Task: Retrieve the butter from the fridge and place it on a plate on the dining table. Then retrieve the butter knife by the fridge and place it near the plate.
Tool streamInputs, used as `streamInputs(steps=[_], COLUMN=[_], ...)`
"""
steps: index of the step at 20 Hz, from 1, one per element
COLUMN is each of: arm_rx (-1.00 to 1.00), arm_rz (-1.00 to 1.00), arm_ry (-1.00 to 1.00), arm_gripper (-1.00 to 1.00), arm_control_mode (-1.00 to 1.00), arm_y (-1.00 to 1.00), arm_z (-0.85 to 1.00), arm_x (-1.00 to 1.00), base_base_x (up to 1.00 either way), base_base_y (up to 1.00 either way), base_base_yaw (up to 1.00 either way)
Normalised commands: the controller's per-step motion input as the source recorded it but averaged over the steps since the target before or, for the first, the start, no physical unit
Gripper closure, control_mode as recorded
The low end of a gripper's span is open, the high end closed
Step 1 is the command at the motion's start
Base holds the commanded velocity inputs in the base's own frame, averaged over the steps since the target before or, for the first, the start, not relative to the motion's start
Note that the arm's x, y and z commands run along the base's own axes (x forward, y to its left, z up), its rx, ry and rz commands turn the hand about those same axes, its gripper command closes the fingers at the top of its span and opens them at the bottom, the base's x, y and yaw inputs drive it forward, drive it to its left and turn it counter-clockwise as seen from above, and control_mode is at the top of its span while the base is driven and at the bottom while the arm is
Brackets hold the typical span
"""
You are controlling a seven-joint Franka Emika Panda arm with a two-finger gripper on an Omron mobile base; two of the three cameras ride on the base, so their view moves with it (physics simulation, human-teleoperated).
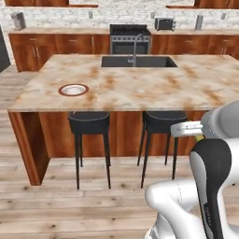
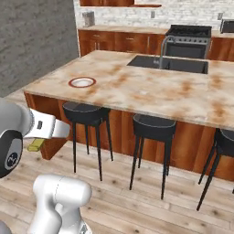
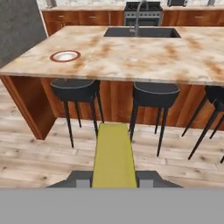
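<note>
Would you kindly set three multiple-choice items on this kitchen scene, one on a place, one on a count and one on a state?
1. The plate lies: A in the sink; B on the dining table near its left end; C on a stool.
2. Stools showing in the left base view: A two; B four; C none.
3. The butter is: A on the plate; B on the floor; C held in the gripper.

B, it rests on the marble; A, two black seats; C, the fingers flank the yellow stick.
</note>
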Motion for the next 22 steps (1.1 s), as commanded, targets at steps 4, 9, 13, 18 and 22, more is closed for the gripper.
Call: streamInputs(steps=[4,9,13,18,22], arm_rx=[0.00,0.00,0.00,0.00,0.00], arm_rz=[0.00,0.00,0.00,0.00,0.00], arm_ry=[0.00,0.00,0.00,0.00,0.00], arm_gripper=[1.00,1.00,1.00,1.00,1.00], arm_control_mode=[1.00,1.00,1.00,1.00,1.00], arm_y=[0.00,0.00,0.00,0.00,0.00], arm_z=[0.00,0.00,0.00,0.00,0.00], arm_x=[0.00,0.00,0.00,0.00,0.00], base_base_x=[0.02,0.11,0.20,0.43,0.65], base_base_y=[1.00,1.00,1.00,0.99,0.92], base_base_yaw=[-0.35,-0.36,-0.34,-0.30,-0.21])
